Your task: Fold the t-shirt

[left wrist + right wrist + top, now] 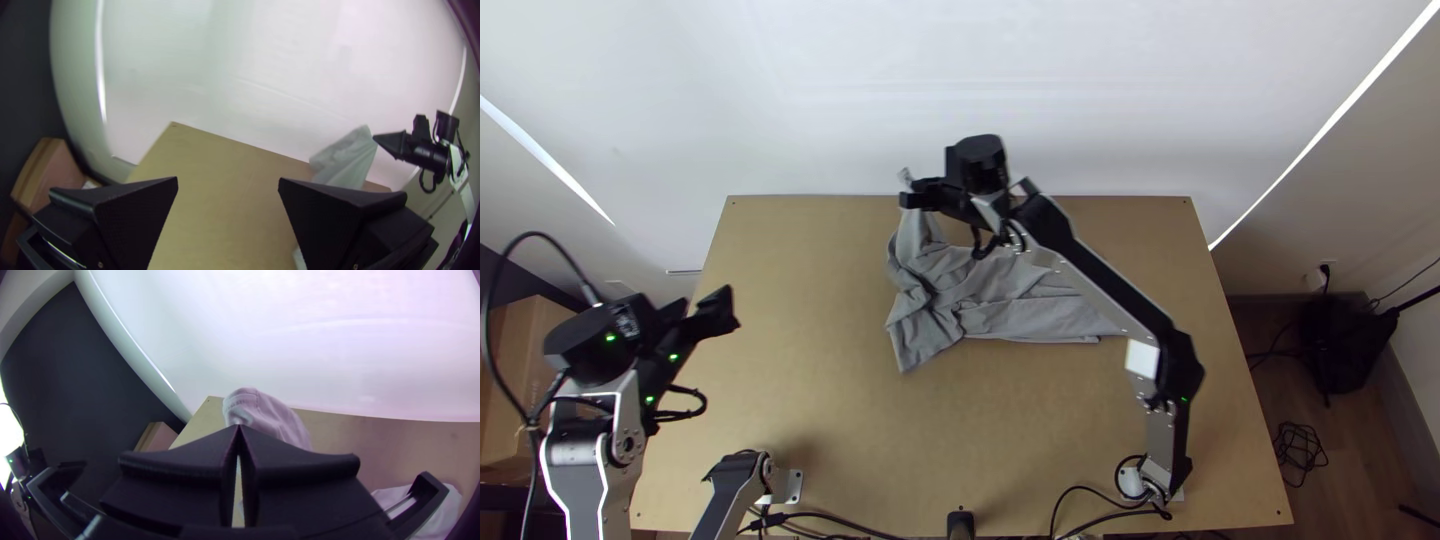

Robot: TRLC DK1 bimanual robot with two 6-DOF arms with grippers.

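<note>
At the bench's (830, 430) left edge I have my left gripper (228, 184) spread and holding nothing, presumably kept to the side so it can take a second edge once one is within reach. The grey shirt (1020, 315) lies rumpled over the bench's far half, its left part drawn up towards the bench's far edge. Above that edge, my right gripper (239, 427) is pinching a raised bit near a stitched hem, I'd judge to let the cloth hang and lose creases before any fold.
</note>
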